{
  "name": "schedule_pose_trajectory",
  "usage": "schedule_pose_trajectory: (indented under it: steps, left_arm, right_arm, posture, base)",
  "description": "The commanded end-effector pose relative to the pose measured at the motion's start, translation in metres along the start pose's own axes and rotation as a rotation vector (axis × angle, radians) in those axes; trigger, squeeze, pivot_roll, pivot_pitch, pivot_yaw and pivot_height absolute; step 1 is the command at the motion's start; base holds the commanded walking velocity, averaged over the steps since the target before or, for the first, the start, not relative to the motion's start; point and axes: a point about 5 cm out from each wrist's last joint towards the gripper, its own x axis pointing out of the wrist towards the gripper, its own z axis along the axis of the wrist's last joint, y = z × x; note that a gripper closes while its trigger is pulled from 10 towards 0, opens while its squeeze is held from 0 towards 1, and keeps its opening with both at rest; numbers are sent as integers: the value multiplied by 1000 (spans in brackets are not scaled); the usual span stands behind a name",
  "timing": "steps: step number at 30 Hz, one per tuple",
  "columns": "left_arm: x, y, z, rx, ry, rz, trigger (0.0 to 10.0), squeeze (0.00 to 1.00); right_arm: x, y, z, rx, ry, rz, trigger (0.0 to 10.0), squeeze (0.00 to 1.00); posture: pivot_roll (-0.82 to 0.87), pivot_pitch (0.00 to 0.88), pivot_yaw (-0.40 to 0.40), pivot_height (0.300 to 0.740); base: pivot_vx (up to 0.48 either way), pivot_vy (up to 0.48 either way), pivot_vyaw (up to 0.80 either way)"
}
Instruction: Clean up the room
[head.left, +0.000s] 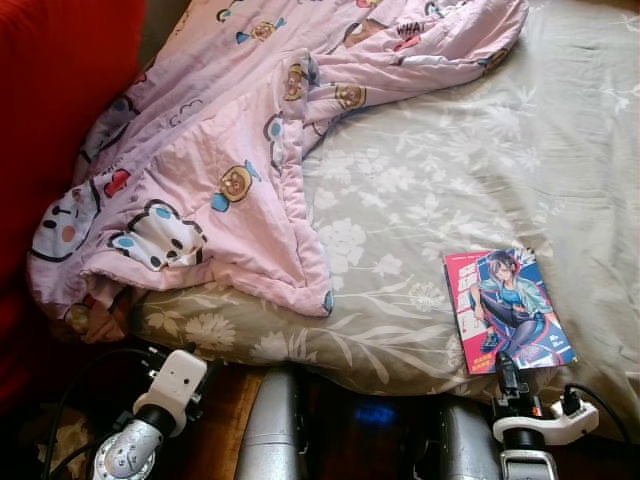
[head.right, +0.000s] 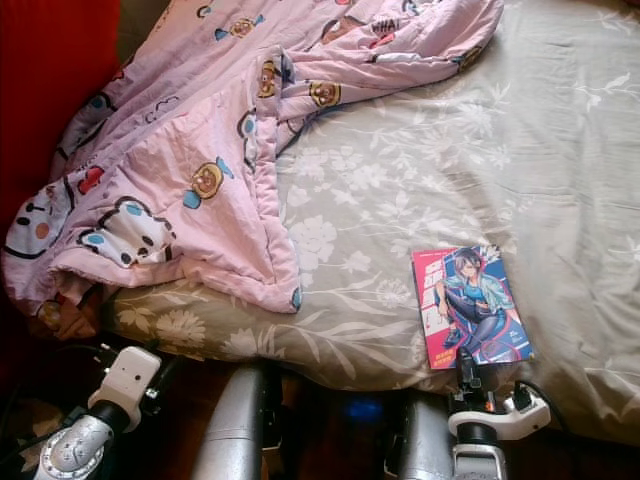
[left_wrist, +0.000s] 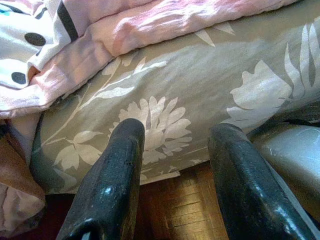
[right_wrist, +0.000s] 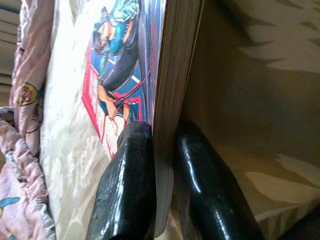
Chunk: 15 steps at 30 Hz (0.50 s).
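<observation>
Comic book (head.left: 508, 310) lies on my floral bed (head.left: 420, 180), right end effector (right_wrist: 162, 150) pinching its edge; left end effector (left_wrist: 175, 165) spread beside the pink quilt (head.left: 230, 150).

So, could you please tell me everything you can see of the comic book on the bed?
The comic book is a thick paperback whose glossy cover shows a drawn figure in blue and black on red and blue. It lies closed, cover up, near the near edge of the grey floral bedspread, apart from the pink quilt. The right gripper has its two fingers closed on the book's near edge, one on the cover, one beneath.
</observation>
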Motion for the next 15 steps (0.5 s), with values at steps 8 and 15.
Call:
schedule_pose_trajectory:
  steps: [8, 15]
  left_arm:
    - [0, -7, -17, -7, 68, 9, 10000, 0]
    - [15, -13, -25, -92, 117, 82, 10000, 0]
  right_arm:
    - [2, 14, -39, 33, 109, 58, 0, 0]
    - [17, 31, -30, -391, 160, 115, 8157, 0]
  posture:
    - [246, 261, 148, 606]
    - [210, 205, 106, 606]
  base:
    - [0, 0, 0]
    - [0, 0, 0]
